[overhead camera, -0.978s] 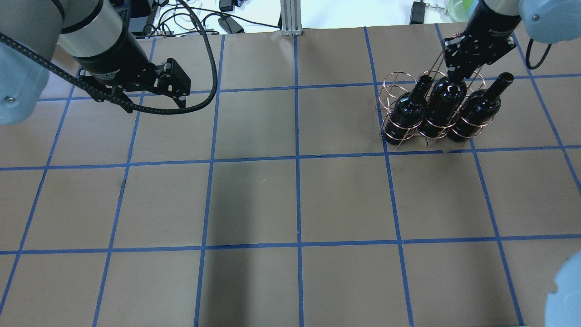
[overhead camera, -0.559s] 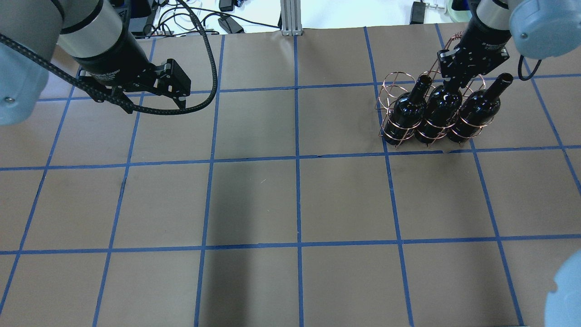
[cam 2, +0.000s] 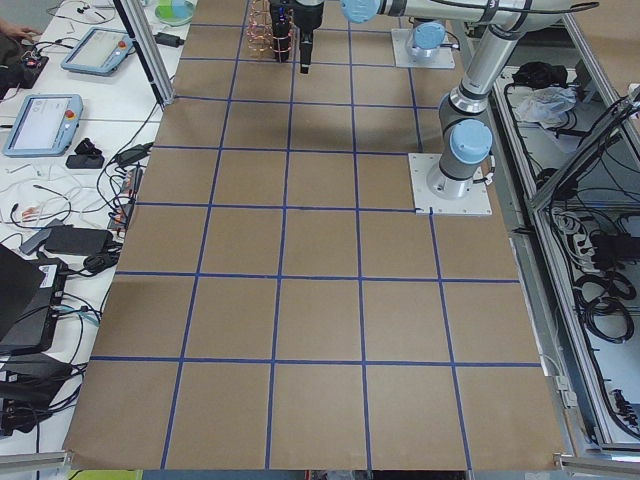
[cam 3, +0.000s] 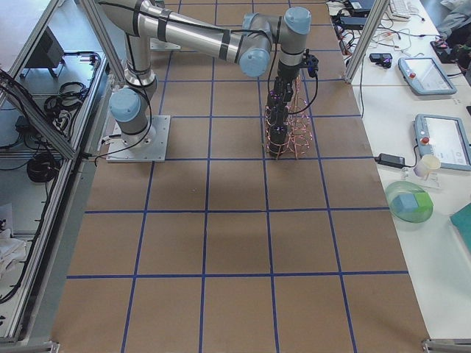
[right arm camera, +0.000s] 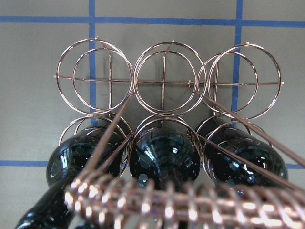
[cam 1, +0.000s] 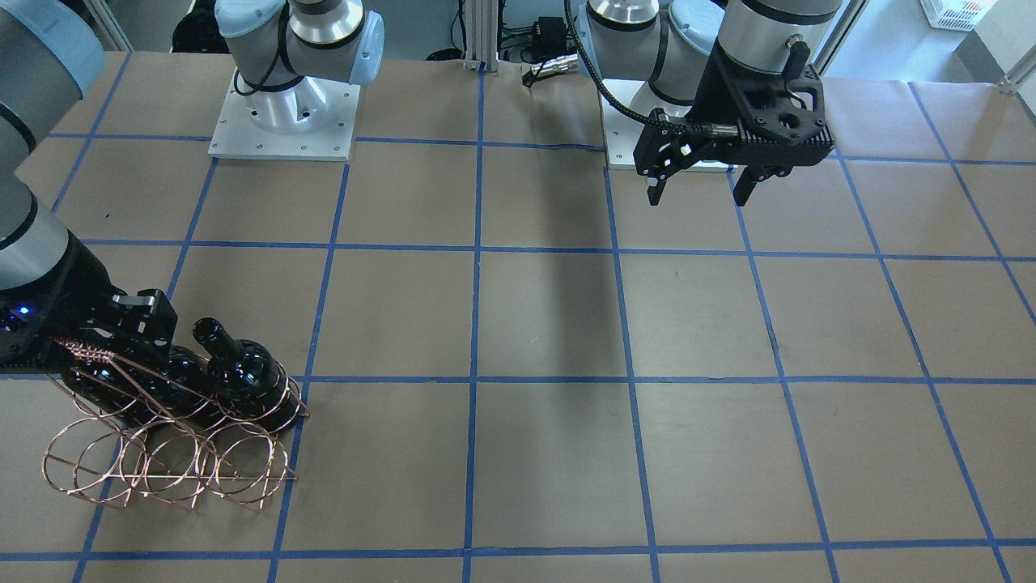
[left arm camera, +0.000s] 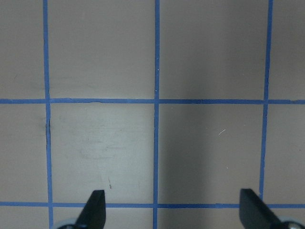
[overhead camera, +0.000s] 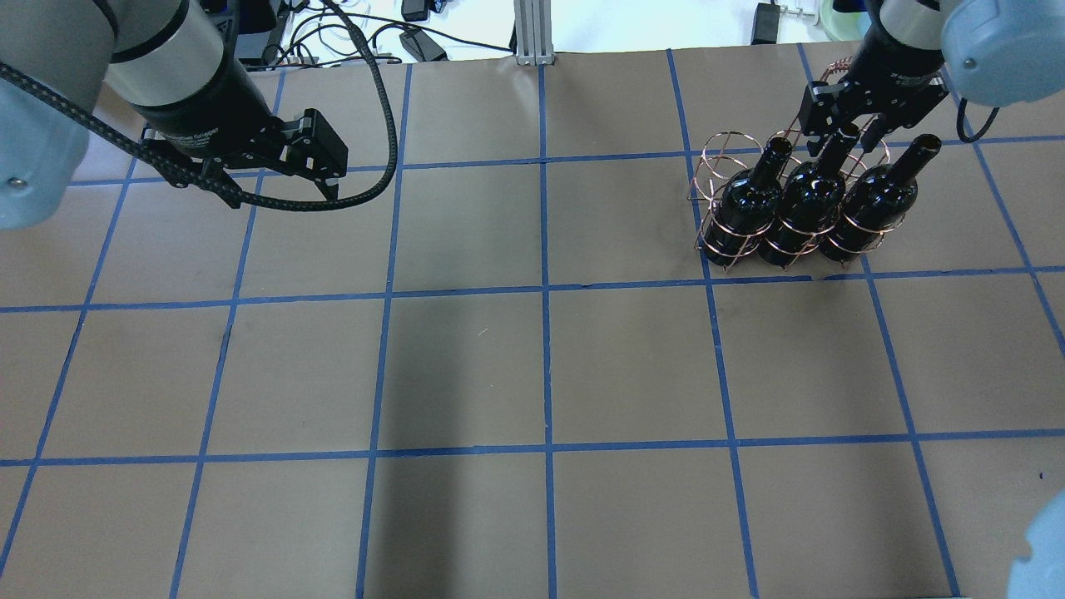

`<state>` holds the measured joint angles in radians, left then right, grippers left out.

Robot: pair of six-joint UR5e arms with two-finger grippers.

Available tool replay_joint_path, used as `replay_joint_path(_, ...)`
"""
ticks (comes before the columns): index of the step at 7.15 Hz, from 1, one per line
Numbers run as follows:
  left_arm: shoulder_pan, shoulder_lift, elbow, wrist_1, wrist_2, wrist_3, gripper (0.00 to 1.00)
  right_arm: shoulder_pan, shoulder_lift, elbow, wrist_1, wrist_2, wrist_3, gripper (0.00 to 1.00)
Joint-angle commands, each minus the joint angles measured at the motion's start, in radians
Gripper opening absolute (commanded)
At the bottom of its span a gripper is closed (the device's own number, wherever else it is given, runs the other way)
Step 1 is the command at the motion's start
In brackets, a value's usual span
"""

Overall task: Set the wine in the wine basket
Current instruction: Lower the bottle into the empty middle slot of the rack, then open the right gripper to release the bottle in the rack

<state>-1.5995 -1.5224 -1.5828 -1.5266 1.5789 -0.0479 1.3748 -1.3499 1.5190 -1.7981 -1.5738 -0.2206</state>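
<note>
Three black bottles (overhead camera: 874, 200) fill one row of three hoops (right arm camera: 97, 76) in the wine basket (right arm camera: 163, 80). The wine (overhead camera: 809, 200) is the middle one. The right gripper (overhead camera: 847, 131) straddles its neck, jaws released. The left gripper (cam 1: 701, 193) hangs well apart from the basket, spread wide.

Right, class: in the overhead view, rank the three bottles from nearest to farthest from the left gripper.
1. Left bottle: on the row's left end, closest to the left gripper.
2. Middle bottle: in the centre of the row.
3. Right bottle: on the row's right end, farthest.
</note>
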Motion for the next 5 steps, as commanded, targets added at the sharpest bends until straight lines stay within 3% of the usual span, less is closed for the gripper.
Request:
replay_joint_path(1,-0.005,0.001,0.001,0.0,0.009,0.003,1.0,0.006,-0.105,-0.005,0.082,0.003,0.007,1.0)
replay_joint_path(5,0.013,0.001,0.004,0.005,0.009,0.011,1.0,0.012,-0.256,0.021,0.207,0.006,0.012,1.0)
